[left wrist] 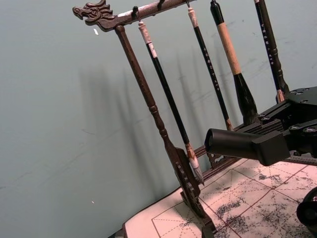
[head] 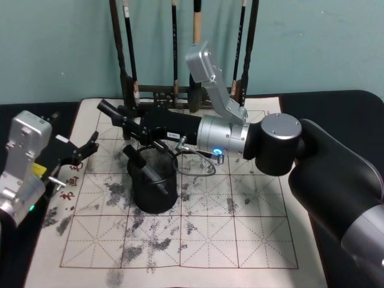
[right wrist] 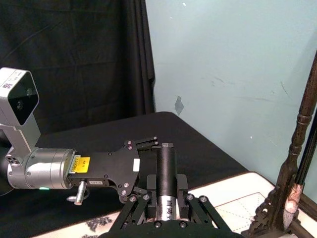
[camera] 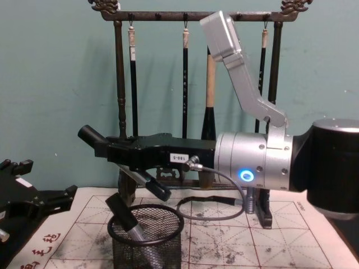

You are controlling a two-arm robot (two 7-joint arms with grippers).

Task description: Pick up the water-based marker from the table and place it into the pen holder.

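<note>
The black water-based marker (head: pixel 110 110) is clamped in my right gripper (head: pixel 128 120), which is shut on it; its blunt end (camera: pixel 90 136) sticks out past the fingers, tilted upward and well above the table (head: pixel 258 240). In the right wrist view the marker (right wrist: pixel 166 168) runs straight out between the fingers. The black mesh pen holder (head: pixel 153 193) stands on the mat just below and in front of that gripper, with another dark marker (camera: pixel 124 216) leaning inside the holder (camera: pixel 147 246). My left gripper (head: pixel 83 151) waits open at the mat's left edge, apart from both.
A tall dark wooden rack (head: pixel 135 90) with hanging calligraphy brushes (camera: pixel 185 84) stands at the back of the mat, close behind the right gripper. A grey cable (head: pixel 201 165) loops from the right wrist beside the holder. Black cloth surrounds the mat.
</note>
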